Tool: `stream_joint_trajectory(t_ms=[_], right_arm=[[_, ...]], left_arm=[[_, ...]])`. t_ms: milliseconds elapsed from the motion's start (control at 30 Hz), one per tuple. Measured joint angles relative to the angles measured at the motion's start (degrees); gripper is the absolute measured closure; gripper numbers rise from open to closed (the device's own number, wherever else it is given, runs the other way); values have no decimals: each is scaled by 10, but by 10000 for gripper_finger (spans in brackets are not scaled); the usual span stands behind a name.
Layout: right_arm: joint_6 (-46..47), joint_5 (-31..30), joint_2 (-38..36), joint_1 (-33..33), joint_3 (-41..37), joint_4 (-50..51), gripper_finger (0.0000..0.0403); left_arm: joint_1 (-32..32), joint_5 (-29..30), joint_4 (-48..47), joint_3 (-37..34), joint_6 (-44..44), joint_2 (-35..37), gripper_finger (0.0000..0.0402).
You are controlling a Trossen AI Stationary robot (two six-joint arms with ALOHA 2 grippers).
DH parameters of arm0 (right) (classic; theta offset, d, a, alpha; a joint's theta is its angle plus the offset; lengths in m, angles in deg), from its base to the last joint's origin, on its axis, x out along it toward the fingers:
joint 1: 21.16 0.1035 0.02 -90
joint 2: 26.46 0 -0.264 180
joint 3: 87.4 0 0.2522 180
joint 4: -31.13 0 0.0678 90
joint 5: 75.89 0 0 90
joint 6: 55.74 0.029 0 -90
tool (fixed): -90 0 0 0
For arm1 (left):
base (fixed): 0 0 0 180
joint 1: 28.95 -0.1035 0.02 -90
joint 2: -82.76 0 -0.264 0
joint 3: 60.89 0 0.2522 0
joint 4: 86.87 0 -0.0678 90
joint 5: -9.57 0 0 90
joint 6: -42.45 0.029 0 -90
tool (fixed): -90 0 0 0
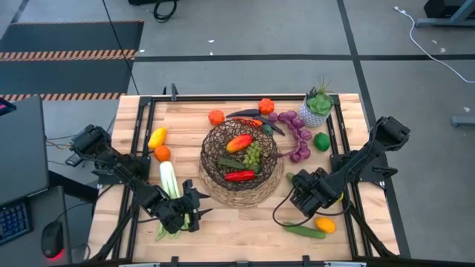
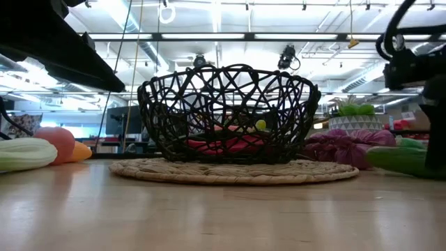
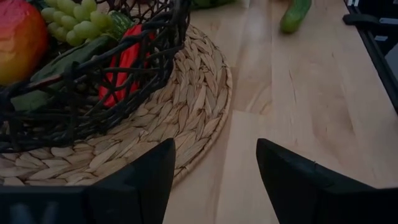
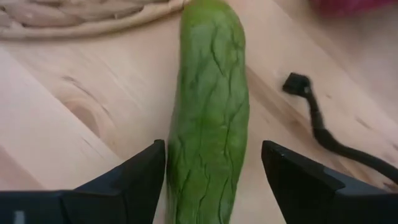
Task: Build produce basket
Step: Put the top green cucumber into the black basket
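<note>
- right gripper jaws wide open, straddling a cucumber lying on the tabletop, nothing gripped yet
- imo drop lower, keep it centred btwn the jaws, squeeze mid-body so it won't roll
- left gripper jaws open & empty, just beside the mat
- basket mid-tabletop w/ peppers + green grapes inside

Dark brown basket, tan woven base; veined green cucumber

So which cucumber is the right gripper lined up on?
The cucumber lying between the right gripper's open fingers, close to the basket's woven base. The other cucumber lies apart, toward the table's front edge beside a yellow piece.
</note>
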Motion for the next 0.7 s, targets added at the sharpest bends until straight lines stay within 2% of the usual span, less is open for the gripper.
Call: stream_joint_trajectory(t_ms=[133,433,700], right_arm=[[-10,0,0,0,-7,-14,162],[-89,-4,-5,-11,37,22,273],[-149,-37,-15,-26,180,196,268]], left_arm=[[0,0,0,0,-1,0,170],[-1,0,0,0,-19,0,170],[-4,1,-7,0,-43,0,170]])
